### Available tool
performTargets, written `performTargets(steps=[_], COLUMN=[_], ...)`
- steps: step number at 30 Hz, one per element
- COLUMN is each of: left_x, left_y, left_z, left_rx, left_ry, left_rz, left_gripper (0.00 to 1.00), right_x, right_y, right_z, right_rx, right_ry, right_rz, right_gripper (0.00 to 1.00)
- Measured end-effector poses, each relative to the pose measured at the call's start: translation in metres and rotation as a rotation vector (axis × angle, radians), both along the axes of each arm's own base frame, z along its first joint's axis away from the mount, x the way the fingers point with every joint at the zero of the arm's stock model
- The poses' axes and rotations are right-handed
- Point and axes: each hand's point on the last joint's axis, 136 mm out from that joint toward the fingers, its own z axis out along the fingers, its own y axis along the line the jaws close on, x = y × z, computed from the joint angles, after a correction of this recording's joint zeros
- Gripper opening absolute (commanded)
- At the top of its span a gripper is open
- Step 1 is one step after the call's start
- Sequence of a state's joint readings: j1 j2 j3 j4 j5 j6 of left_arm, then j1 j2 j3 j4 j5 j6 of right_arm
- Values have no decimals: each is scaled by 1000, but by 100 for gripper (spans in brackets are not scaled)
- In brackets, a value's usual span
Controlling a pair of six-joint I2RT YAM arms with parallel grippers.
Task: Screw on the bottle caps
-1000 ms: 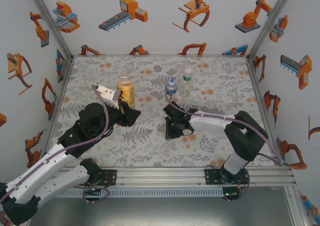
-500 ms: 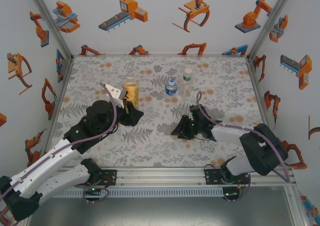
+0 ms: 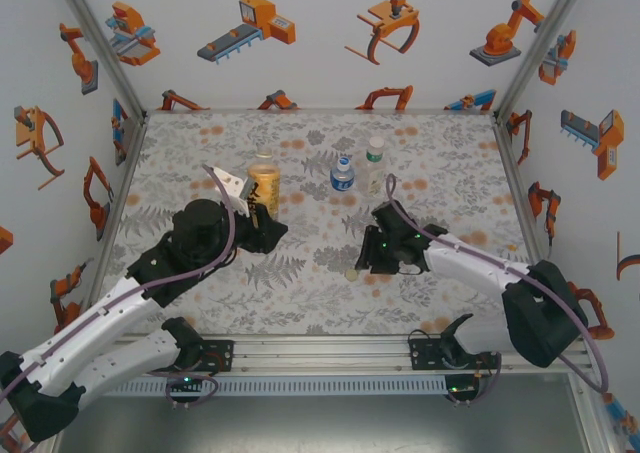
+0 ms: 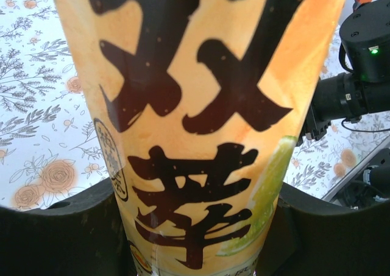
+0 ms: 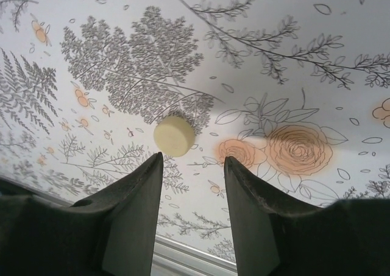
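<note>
Booth: white walls [image 3: 300, 63] printed with orange robot graphics, aluminium posts in the corners. The table [image 3: 450, 153] is covered by a grey floral mat [image 3: 200, 143] with orange blotches. A metal rail [image 3: 330, 351] along the near edge carries both arm bases.

Left arm [image 3: 100, 323] reaches to left of centre. Left jaws pinch the yellow bottle [image 3: 264, 178] [image 4: 195, 130] low on its body. The bottle is upright, with big dark characters on the label.

Right arm [image 3: 470, 263] stretches across to mid-table. Right jaws are spread a little, angled down at the mat, holding nothing.

Blue bottle [image 3: 342, 174] and green bottle [image 3: 374, 165] stand upright just beside each other at centre-back, apart from both arms.

Cap [image 3: 351, 272] [image 5: 173, 135]: pale, round, lying flat on the mat toward the front of centre. It sits just ahead of the right fingertips [image 5: 159, 160], not between them, and I see no contact. It's well apart from all three bottles.

Can't tell from above whether the yellow bottle's neck is capped.
</note>
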State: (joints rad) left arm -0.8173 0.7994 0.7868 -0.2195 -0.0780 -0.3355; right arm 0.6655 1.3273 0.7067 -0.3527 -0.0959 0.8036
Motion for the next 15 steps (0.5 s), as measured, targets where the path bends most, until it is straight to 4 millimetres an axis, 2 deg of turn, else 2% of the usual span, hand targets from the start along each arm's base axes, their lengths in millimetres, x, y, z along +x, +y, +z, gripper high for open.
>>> performTargets(steps=[5,11,15], left_x=[-2,-4,-5], left_y=[2,5,6], left_z=[0,0,1], left_rx=[17,22,19], left_ry=[2,2,-1], left_rz=[-3,-4,-4], left_gripper=[0,0,0], right_x=[4,5,2], right_y=[22,39,47], right_z=[9,-2,-12], right_rx=[-83,-230,-266], right_ry=[-58,-70,-56], right_rz=[86,178,218], right_gripper=[49,50,47])
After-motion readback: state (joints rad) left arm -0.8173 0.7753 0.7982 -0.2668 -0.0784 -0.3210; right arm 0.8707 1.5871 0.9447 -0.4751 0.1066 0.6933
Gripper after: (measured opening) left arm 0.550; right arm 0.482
